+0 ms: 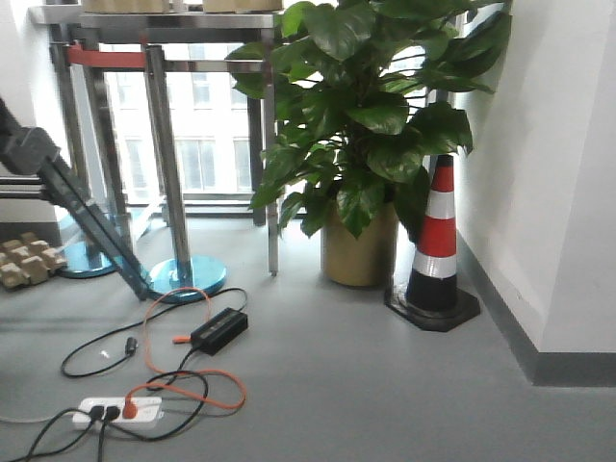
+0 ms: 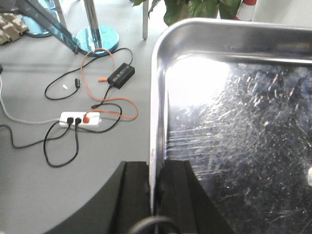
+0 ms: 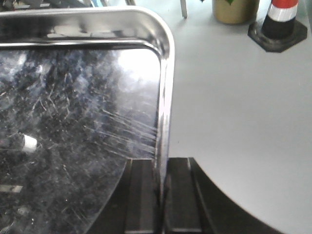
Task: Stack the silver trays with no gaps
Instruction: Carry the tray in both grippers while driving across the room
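Note:
A silver tray (image 2: 234, 146) with a scratched shiny floor fills the right of the left wrist view, held up above the grey floor. My left gripper (image 2: 155, 195) is shut on its left rim, one black finger (image 2: 134, 195) outside and one inside. The same silver tray (image 3: 73, 122) fills the left of the right wrist view. There my right gripper (image 3: 162, 195) is shut on the tray's right rim, with a finger (image 3: 183, 195) on the outer side. No other tray shows. Neither gripper appears in the front view.
Below on the floor lie a white power strip (image 2: 80, 118), black and orange cables, and a black adapter (image 2: 121, 75). A potted plant (image 1: 361, 144), a striped traffic cone (image 1: 435, 245) and steel stanchion posts (image 1: 168, 173) stand ahead, with a white wall (image 1: 558, 173) at the right.

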Motion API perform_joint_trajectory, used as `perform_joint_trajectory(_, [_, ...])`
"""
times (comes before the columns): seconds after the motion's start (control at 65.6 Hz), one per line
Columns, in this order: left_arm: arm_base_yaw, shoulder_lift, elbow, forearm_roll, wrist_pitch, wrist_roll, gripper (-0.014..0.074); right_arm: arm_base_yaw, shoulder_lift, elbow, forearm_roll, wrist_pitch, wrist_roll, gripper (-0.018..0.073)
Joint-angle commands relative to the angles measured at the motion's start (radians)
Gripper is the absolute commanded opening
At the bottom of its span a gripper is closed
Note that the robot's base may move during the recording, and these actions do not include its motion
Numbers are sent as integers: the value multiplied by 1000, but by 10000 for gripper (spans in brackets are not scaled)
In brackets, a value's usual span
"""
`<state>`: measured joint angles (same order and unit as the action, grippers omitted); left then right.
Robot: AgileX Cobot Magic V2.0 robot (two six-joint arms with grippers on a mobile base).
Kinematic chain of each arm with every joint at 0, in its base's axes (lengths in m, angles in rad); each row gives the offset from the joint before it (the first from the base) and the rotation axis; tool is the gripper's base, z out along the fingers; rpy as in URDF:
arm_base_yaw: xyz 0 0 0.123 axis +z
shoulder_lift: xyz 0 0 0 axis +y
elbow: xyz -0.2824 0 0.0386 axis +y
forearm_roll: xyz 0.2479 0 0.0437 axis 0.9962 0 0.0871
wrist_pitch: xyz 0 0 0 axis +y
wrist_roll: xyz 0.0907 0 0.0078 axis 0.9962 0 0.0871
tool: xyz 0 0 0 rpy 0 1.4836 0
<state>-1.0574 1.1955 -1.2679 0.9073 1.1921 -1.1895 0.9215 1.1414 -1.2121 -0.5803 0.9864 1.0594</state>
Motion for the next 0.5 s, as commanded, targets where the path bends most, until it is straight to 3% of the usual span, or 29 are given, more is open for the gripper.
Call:
perform_joint_trajectory(0.0, [-4, -2, 1, 23, -13, 0, -6, 1, -9, -4, -17, -79, -1, -15])
perform_joint_trajectory(0.488, [-4, -2, 1, 23, -13, 0, -6, 1, -9, -4, -17, -79, -1, -15])
